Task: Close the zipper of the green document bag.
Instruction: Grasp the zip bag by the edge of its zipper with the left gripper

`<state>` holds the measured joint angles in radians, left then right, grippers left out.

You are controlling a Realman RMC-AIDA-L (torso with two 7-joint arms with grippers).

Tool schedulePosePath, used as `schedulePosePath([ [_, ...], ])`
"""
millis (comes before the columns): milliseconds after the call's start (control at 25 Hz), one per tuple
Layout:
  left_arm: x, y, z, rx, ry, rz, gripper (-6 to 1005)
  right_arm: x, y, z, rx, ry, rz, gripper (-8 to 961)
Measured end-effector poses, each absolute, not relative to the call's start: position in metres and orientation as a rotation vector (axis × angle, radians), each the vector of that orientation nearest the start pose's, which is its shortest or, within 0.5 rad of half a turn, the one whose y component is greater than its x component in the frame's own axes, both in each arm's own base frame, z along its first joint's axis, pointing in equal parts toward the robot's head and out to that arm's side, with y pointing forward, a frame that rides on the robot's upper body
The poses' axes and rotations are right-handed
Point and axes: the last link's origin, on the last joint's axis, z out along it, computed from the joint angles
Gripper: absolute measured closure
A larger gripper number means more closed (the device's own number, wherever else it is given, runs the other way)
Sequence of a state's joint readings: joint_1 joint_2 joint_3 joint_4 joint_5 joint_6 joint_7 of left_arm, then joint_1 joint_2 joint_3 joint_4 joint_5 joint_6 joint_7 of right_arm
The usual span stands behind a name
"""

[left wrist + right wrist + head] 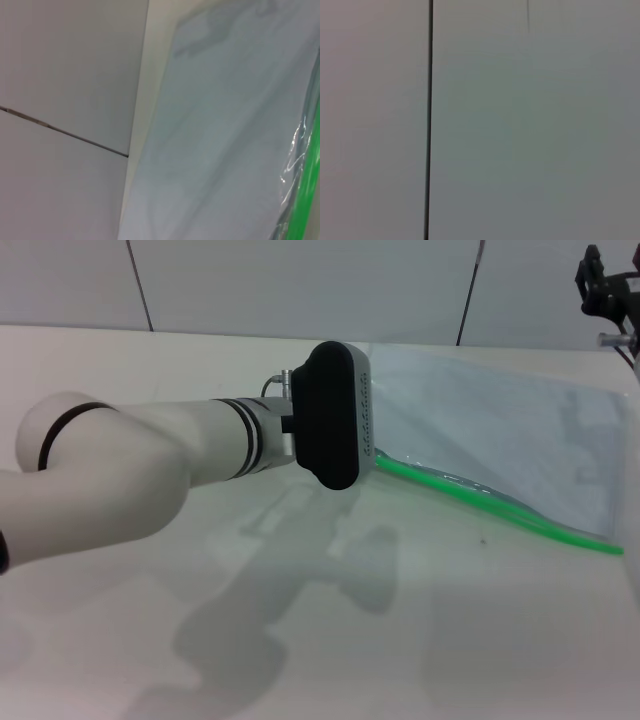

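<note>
The green document bag (500,430) lies flat on the white table at the right, pale blue-grey and translucent. Its zipper (500,508) is a bright green strip along the near long edge, and its two halves gape slightly along the middle. No slider shows. My left arm reaches across from the left, and its black wrist housing (335,415) covers the strip's left end and hides the fingers. The left wrist view shows the bag's sheet (225,125) close up, with the zipper (310,190) along one edge. My right gripper (608,290) is parked high at the far right, clear of the bag.
The white table (300,640) extends toward me in front of the bag, crossed by the arm's shadow. A grey panelled wall (300,280) with dark seams stands behind the table. The right wrist view shows only that wall (520,125).
</note>
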<state>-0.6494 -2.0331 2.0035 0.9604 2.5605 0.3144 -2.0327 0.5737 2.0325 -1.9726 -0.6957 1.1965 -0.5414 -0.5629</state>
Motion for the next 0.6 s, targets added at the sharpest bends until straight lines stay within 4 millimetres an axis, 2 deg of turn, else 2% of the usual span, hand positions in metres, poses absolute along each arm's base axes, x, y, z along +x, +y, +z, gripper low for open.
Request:
schedulePosePath([
  [280, -0.159, 0.401, -0.103, -2.357, 0.509, 0.313, 148, 0.231, 0.437, -0.005, -1.571, 0.608, 0.522, 413],
  [600, -0.155, 0.396, -0.101, -2.356, 0.505, 0.285, 156, 0.234, 0.436, -0.005, -1.57, 0.61, 0.517, 415],
])
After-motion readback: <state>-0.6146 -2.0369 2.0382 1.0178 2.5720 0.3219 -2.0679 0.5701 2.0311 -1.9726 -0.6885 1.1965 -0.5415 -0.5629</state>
